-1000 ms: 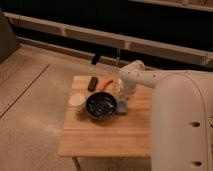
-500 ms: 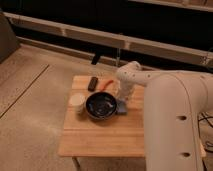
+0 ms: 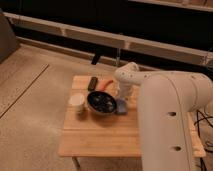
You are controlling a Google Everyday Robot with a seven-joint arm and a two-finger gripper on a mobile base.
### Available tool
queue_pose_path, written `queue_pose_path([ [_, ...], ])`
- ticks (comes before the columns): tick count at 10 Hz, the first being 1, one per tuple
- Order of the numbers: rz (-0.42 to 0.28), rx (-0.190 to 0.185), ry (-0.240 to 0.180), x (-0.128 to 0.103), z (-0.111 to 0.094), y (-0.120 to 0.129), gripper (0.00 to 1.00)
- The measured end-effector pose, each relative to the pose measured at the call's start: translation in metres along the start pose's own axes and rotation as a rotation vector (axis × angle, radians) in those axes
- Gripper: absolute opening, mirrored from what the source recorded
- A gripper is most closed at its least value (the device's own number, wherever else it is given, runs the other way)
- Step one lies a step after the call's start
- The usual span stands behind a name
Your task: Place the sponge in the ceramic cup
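Observation:
The blue sponge lies flat on the wooden table, just right of the dark bowl. The cream-white ceramic cup stands upright left of the bowl, with nothing visible in it. My white arm reaches in from the right and bends down at its wrist. The gripper hangs directly above the sponge, at or close to its top. I cannot tell whether it touches the sponge.
A wide dark glossy bowl sits between cup and sponge. A black rectangular bar and an orange object lie at the table's far edge. My bulky arm link covers the table's right side. Dark railings run behind.
The big arm link in the foreground has swung a little to the left. The gripper has stayed over the sponge, and cup and sponge have not moved, but the bowl has tipped.

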Motion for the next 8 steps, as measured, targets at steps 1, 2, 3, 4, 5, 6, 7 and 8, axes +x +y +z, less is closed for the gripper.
queue_pose_path([
  [1,-0.005,-0.002,-0.014,-0.0045,-0.0021,0.0009,0.65],
  [2,-0.008,-0.006,-0.027,-0.0079,-0.0047,0.0021,0.65],
  [3,-0.012,-0.007,-0.038,-0.01,-0.0073,0.0025,0.65],
  [4,-0.012,-0.006,-0.041,-0.0099,-0.0077,0.0023,0.65],
  [5,-0.014,-0.006,-0.044,-0.0096,-0.0082,0.0027,0.65],
  [6,-0.019,-0.005,-0.04,-0.007,-0.0069,0.0037,0.65],
  [7,-0.021,-0.006,-0.033,-0.0043,-0.0047,0.0052,0.65],
  [8,-0.028,-0.007,-0.026,-0.0019,-0.0027,0.0068,0.65],
])
